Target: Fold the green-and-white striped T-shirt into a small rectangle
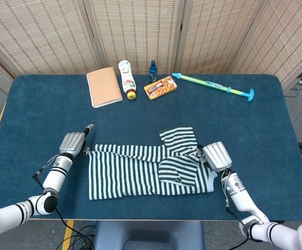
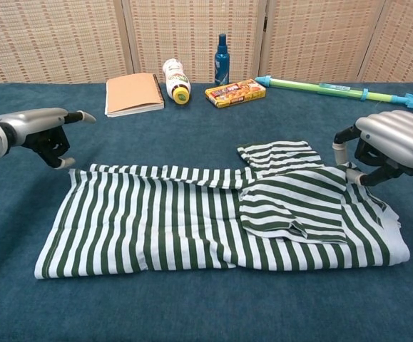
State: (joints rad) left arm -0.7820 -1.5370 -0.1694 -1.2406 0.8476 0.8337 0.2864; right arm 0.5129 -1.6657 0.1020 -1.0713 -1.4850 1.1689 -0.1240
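Shirt (image 2: 220, 221) lay flat; left hand (image 2: 46, 132) spread beside it, right hand (image 2: 391, 146) pinched its edge. Notebook (image 1: 104, 86), bottles (image 1: 127, 79), box (image 1: 160, 87) stood far.

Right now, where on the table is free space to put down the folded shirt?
Bare table lies between the notebook and the T-shirt, and right of the shirt below the water gun. The back edge is crowded: bottle, spray bottle, snack box.

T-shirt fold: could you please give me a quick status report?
Left hand open, clear of the cloth. Right hand curled at the T-shirt edge; grip unclear. Shirt partly folded, flat. Nothing in the way.
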